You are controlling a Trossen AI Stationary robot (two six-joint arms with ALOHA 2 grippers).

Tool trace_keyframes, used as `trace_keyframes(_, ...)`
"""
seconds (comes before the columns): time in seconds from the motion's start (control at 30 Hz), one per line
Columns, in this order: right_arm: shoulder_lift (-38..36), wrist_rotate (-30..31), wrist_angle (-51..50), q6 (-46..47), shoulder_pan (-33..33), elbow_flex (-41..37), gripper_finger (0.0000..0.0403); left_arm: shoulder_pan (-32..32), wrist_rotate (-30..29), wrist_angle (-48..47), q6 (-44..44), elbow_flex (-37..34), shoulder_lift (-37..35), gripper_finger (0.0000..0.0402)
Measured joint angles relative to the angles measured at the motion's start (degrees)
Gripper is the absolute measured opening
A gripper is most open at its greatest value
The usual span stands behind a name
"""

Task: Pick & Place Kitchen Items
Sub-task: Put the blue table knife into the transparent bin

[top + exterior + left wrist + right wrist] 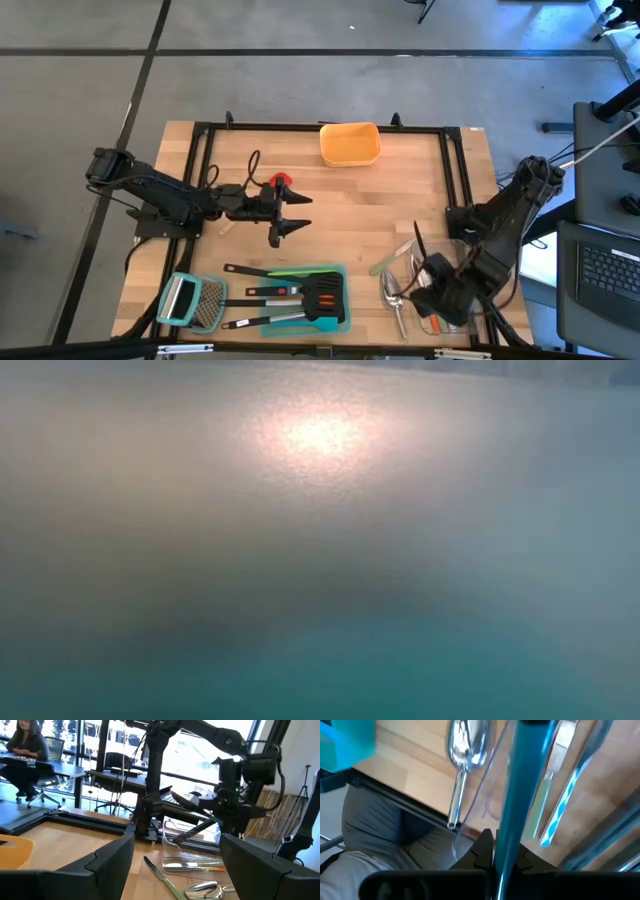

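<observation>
My right gripper (432, 272) is at the table's near right, over a clear container (485, 805), shut on a slim teal spatula (512, 795). A silver scoop (465, 745) and silver spoons (393, 295) lie beside it, and a green-handled knife (395, 258) lies flat on the wood. My left gripper (288, 216) is open and empty above the middle of the table. Black turners and other utensils (275, 293) lie in a teal container (335, 272) at the near left. The low view is blocked by a teal blur. My right gripper pinches the teal spatula's slim handle (504, 851) between its two fingers (485, 845). The handle runs forward from the fingers, past the clear container and out of the wrist picture. Its ends are hidden, so I cannot tell where along the handle the fingers are.
An orange container (350, 143) stands at the far middle. A metal box grater (192, 302) with a light-blue frame lies at the near left corner. A black frame (200, 150) runs round the table. Bare wood lies between the two grippers. A person sits in the room beyond (25, 750).
</observation>
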Motion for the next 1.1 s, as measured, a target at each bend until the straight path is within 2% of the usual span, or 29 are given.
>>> trace_keyframes(0.3, 5.2, -3.2, 4.6, 7.9, 5.6, 0.0, 0.0011, -0.1, 0.4, 0.3, 0.1, 0.0, 0.0, 0.029)
trace_keyframes(0.57, 7.4, -5.2, 7.7, 11.9, 8.5, 0.0, 0.0011, -4.4, 0.0, 0.1, -1.4, 0.0, 0.0, 0.029)
trace_keyframes(0.87, 7.5, -6.4, 3.3, 15.0, 9.3, 0.0, 0.0011, -10.9, -4.0, 3.3, -1.6, 0.0, -0.1, 0.029)
trace_keyframes(1.1, 10.0, -5.6, 5.0, 15.6, 9.3, 0.0, 0.0011, -15.6, -9.3, 3.5, -1.4, 0.0, -0.1, 0.029)
